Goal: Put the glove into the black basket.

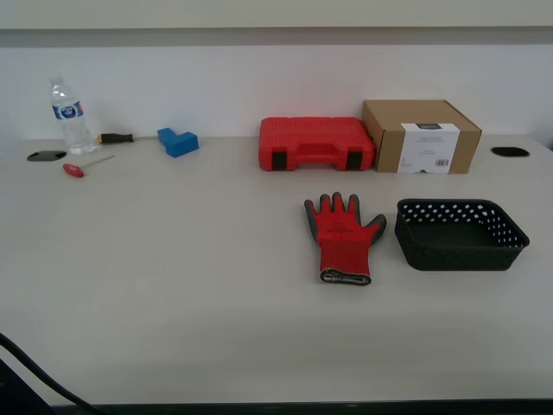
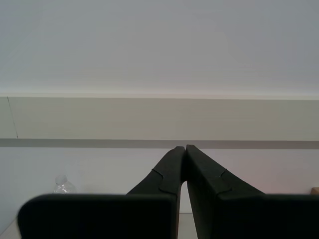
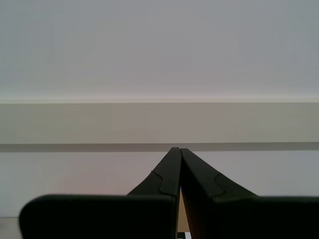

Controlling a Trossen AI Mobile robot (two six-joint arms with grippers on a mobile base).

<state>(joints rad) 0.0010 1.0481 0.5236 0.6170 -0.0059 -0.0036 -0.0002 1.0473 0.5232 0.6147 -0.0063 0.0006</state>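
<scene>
The red glove (image 1: 344,236) with dark grey fingers lies flat on the table, cuff toward the front edge. The black basket (image 1: 459,233) stands just to its right in the exterior view, a small gap between them, and holds nothing. Neither gripper shows in the exterior view. My first gripper (image 3: 176,149) is shut on nothing and points at the back wall. My second gripper (image 2: 185,147) is also shut on nothing and points at the wall, with a water bottle's cap (image 2: 62,183) low in its view.
A red plastic tool case (image 1: 315,143) and a brown cardboard box (image 1: 421,136) stand behind the glove and basket. A water bottle (image 1: 69,116), a blue block (image 1: 177,141) and two screwdrivers (image 1: 85,165) lie at the back of the exterior view's left. A dark cable (image 1: 34,372) crosses the front corner.
</scene>
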